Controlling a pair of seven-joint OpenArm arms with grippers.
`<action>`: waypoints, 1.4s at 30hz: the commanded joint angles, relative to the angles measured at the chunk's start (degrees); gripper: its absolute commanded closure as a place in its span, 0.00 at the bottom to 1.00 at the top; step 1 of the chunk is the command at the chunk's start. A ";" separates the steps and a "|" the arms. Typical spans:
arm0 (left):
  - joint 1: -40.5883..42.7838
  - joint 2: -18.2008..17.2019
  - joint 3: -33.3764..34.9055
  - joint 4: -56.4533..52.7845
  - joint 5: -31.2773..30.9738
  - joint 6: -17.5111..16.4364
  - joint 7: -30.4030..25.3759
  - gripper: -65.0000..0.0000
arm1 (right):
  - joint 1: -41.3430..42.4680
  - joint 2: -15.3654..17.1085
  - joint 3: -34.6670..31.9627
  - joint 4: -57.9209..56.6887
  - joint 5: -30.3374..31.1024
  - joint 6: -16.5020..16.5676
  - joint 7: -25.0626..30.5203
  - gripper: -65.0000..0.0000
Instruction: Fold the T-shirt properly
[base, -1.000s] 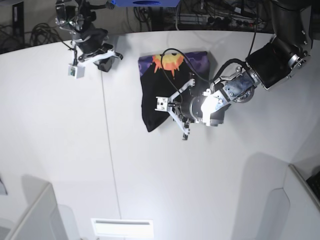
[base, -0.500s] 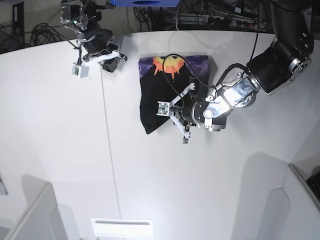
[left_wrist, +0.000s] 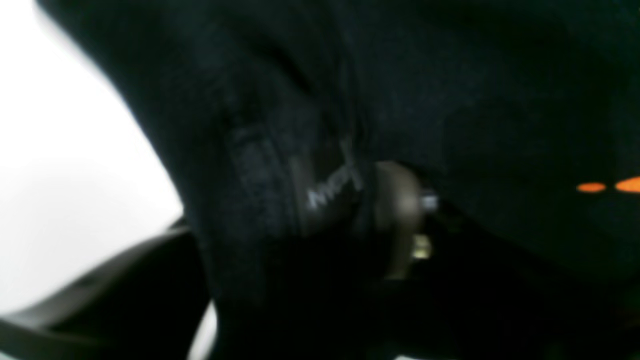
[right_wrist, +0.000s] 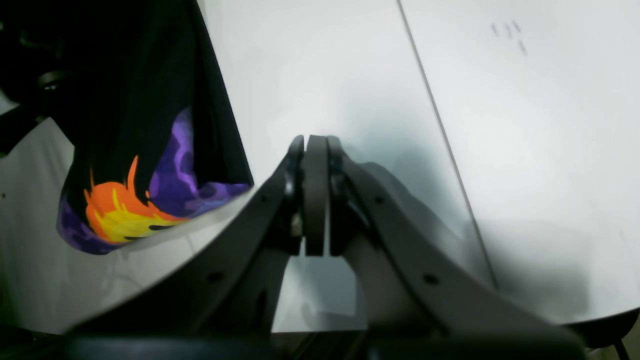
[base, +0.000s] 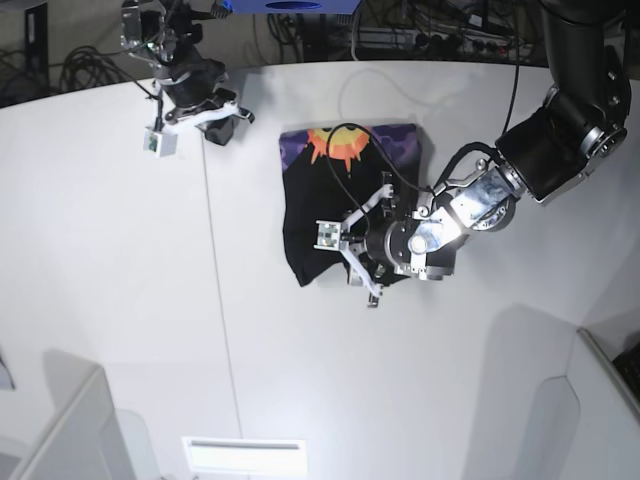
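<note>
Lay mostly folded on the white surface (base: 120, 300), the T-shirt (base: 320, 215); worked its near edge, left claw (base: 362, 245), grip undeterminable; idled closed and empty far left, right claw (right_wrist: 315, 195).

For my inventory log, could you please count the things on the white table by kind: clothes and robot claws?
Clothes: 1, the T-shirt
Robot claws: 2, the left claw at the T-shirt, and the right claw closed and empty
Total: 3

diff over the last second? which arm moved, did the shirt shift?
The left gripper moved a little across the T-shirt, its wrist rolling; grip unclear. The right gripper, shut and empty, drifted slightly to the right early on. The shirt slid a little toward the table's near edge.
</note>
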 joint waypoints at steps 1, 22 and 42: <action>-1.76 0.20 -0.83 0.77 -0.12 0.38 -0.56 0.37 | -0.05 0.02 0.06 0.87 0.19 0.37 1.05 1.00; 13.71 -0.07 -35.47 20.47 -0.74 0.38 -0.47 0.65 | -0.92 -0.07 -0.65 3.86 -10.71 0.37 1.13 1.00; 59.86 0.02 -70.28 29.08 -0.82 0.38 -29.92 1.00 | -16.92 5.91 -9.88 4.30 -40.43 0.55 23.29 1.00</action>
